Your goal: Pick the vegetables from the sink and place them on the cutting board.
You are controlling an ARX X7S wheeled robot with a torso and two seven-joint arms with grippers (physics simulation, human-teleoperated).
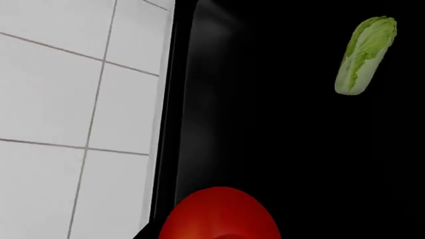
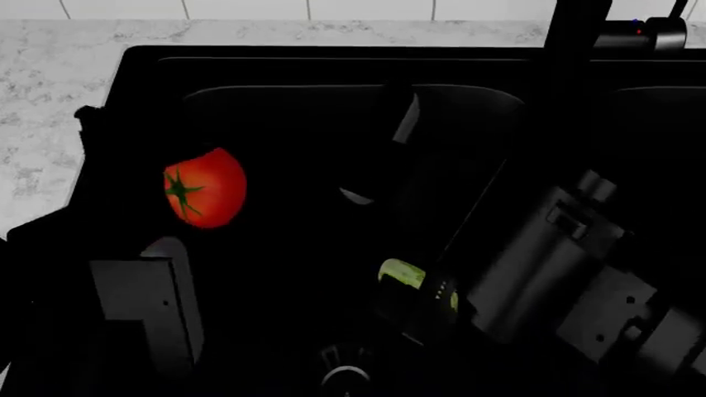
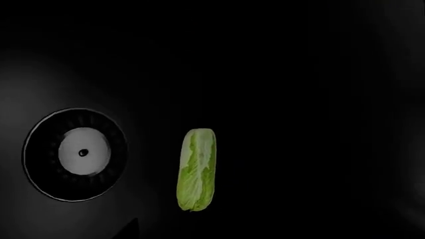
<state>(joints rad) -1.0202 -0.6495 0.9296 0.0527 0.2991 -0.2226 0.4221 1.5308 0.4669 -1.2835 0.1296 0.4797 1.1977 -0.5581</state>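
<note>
Tomato [image 2: 205, 188] rides close against the left claw, apparently clamped though its jaws are hidden, while napa cabbage [image 3: 196, 169] lies on the sink [image 2: 276, 74] floor beneath the right claw, whose opening I cannot tell; cutting board unseen, neither delivered

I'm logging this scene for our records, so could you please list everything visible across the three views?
tomato: one, glossy red with green stem, at the left side of the sink basin, close under the left wrist camera.
napa cabbage: one, pale green-white, lying on the basin floor beside the drain, partly hidden by the right arm in the head view.
drain grate: one, silver centre in a dark ring, on the basin floor.
sink: one, matte black, set in the countertop.
countertop: one, light speckled grey, around the sink.
tiled surface: white tiles, beside the sink edge.
right arm: one, dark grey, reaching into the basin above the cabbage; gripper state unclear.
</note>
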